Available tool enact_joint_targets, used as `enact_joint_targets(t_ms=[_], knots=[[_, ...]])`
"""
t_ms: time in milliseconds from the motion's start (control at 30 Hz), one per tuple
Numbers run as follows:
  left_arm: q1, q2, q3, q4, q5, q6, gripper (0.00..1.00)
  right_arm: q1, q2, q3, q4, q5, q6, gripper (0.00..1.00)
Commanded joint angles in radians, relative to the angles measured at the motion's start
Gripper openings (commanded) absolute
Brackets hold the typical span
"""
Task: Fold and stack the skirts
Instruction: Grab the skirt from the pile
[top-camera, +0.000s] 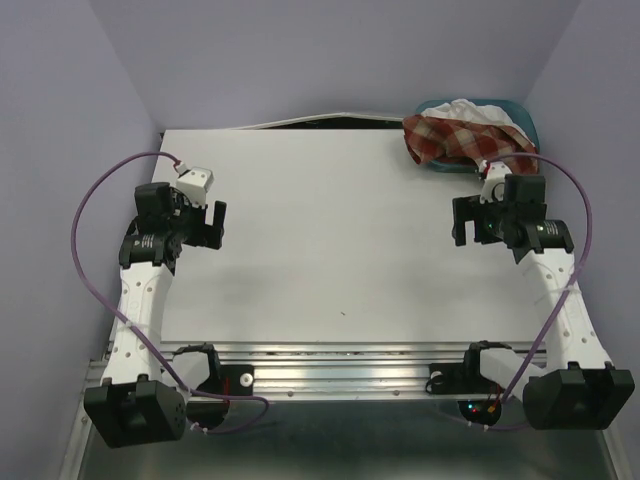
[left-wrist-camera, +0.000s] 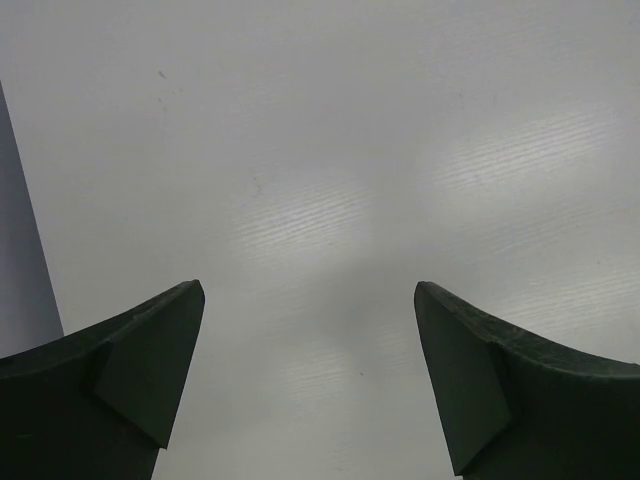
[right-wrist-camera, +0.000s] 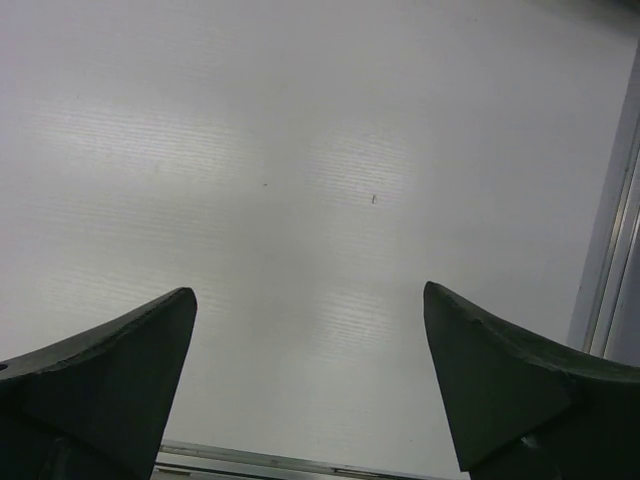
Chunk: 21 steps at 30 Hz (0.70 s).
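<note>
Both skirts lie bunched in the teal basket (top-camera: 530, 118) at the table's far right corner. The red-and-cream plaid skirt (top-camera: 440, 138) hangs over the basket's front rim; the white skirt (top-camera: 480, 110) sits crumpled behind it. My left gripper (top-camera: 212, 226) hovers open over the table's left side, far from the skirts. My right gripper (top-camera: 470, 222) hovers open over the right side, just in front of the basket. In each wrist view the left gripper (left-wrist-camera: 309, 290) and right gripper (right-wrist-camera: 310, 292) show wide jaws with only bare table between them.
The white table (top-camera: 330, 230) fills the middle of the top view. Purple walls close in on three sides. A metal rail (top-camera: 340, 360) runs along the near edge, and purple cables (top-camera: 85, 215) loop out from each arm.
</note>
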<state>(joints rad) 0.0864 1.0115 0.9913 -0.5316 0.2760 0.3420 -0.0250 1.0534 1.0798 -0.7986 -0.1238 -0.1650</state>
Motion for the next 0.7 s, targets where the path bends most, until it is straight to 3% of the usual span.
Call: enact_joint_targets(t_ms=[0, 267, 667], knots=[[-0.002, 0.002, 0.056, 0.007, 0.029, 0.032, 0.99, 0.0, 0.036, 0.066, 0.033, 0.042, -0.04, 1.0], [-0.004, 0.085, 0.153, -0.051, 0.141, 0.043, 0.99, 0.0, 0.232, 0.215, 0.139, 0.177, -0.169, 1.0], [-0.037, 0.177, 0.208, -0.047, 0.181, 0.026, 0.99, 0.0, 0.738, 0.702, 0.167, 0.231, -0.339, 1.0]])
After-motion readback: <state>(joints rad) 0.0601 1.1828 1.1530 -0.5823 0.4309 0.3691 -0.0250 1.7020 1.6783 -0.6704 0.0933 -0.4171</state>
